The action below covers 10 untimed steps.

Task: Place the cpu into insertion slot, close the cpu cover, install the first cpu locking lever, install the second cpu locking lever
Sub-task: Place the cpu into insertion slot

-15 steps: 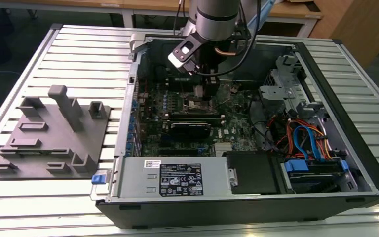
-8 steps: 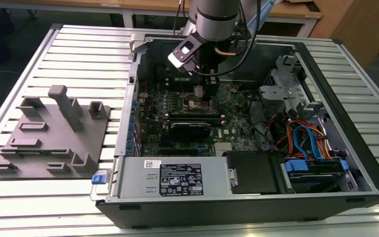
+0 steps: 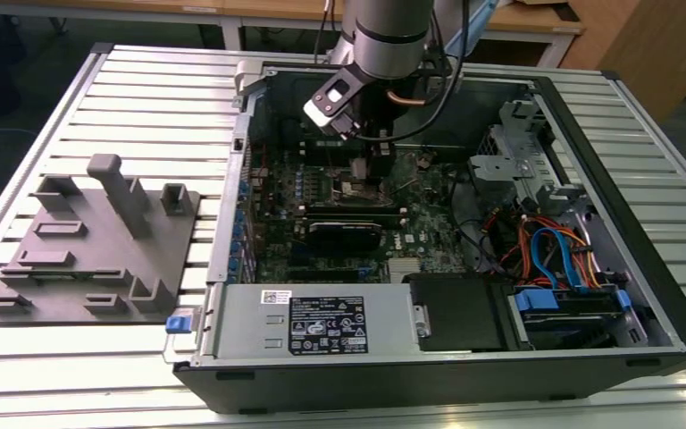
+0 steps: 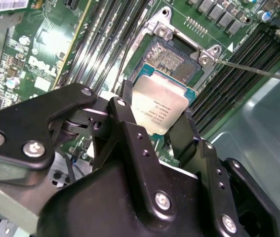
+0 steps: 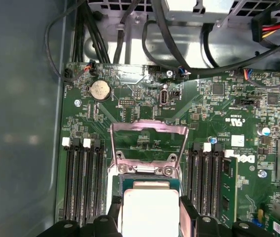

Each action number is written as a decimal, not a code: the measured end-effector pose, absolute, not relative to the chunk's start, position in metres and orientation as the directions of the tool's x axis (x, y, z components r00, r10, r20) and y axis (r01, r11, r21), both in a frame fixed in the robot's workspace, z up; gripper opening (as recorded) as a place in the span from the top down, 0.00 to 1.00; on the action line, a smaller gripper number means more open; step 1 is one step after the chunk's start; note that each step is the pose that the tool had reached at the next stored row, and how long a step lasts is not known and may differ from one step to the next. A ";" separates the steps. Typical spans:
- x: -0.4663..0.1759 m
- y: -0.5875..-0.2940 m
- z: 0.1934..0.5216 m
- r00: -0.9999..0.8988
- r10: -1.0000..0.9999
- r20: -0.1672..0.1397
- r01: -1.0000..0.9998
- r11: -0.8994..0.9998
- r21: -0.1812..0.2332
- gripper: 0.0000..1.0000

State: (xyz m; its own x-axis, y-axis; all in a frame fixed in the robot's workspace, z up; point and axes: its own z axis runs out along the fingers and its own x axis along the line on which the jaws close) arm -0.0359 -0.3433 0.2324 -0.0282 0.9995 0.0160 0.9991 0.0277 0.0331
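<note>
My gripper (image 4: 159, 114) is shut on the cpu (image 4: 160, 104), a flat square chip with a silvery top, pinched at two opposite edges by the black fingers (image 4: 130, 129). The chip hangs low over the near part of the insertion slot (image 4: 172, 58), whose pin field still shows beyond it. I cannot tell whether they touch. In the first wrist view the cpu (image 5: 149, 210) sits between the fingers (image 5: 186, 213), and the cpu cover (image 5: 149, 128) stands flipped open behind the socket. A thin lever rod (image 4: 251, 69) sticks out sideways. In the exterior view the gripper (image 3: 367, 154) is inside the case above the socket (image 3: 353, 185).
Long black memory slots (image 5: 80, 180) flank the socket on both sides. The open case holds a grey power supply box (image 3: 307, 326), a black module (image 3: 343, 234), a drive cage (image 3: 522, 152) and coloured cables (image 3: 546, 250). A grey fixture (image 3: 93, 241) stands on the table at the exterior view's left.
</note>
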 end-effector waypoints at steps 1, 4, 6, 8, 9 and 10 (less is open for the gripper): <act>-0.036 -0.343 0.231 -0.028 0.999 0.016 0.999 0.028 0.033 0.46; -0.038 -0.342 0.225 -0.028 0.999 0.016 0.999 0.028 0.033 0.46; -0.039 -0.342 0.221 -0.028 0.999 0.016 0.999 0.028 0.033 0.46; -0.041 -0.342 0.218 -0.028 0.999 0.016 0.999 0.028 0.033 0.46; -0.042 -0.342 0.216 -0.028 0.999 0.016 0.999 0.028 0.033 0.46; -0.042 -0.342 0.214 -0.028 0.999 0.016 0.999 0.028 0.033 0.46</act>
